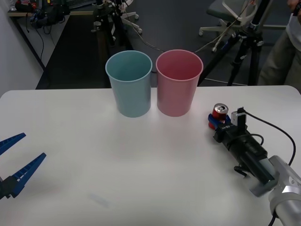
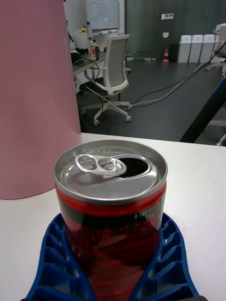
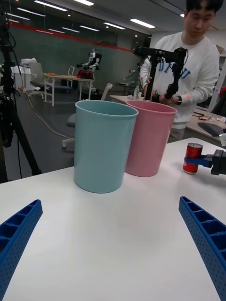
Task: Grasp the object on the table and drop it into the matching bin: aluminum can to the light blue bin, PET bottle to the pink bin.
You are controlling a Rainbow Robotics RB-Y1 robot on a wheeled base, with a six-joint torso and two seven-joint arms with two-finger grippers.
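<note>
Right gripper [image 1: 217, 121] is clamping the aluminum can [image 1: 219, 112] low on the table [image 1: 141, 165] (upright, so it lifts clean) — the light blue bin [image 1: 129, 84] is waiting; left gripper [image 1: 16, 157] is idling, spread wide.

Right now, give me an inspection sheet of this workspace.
Surface: white table, nothing spilled.
Job's things: red can upright on the table, right of the pink bin; blue bin beside the pink bin, both upright.
Clutter: nothing seen.
Grippers: right gripper with jaws closed around the can low on its sides; left gripper open, at the table's left edge.
Cables: black cable looping off the right arm.
Surroundings: tripod, office chairs, floor cables behind the table.
</note>
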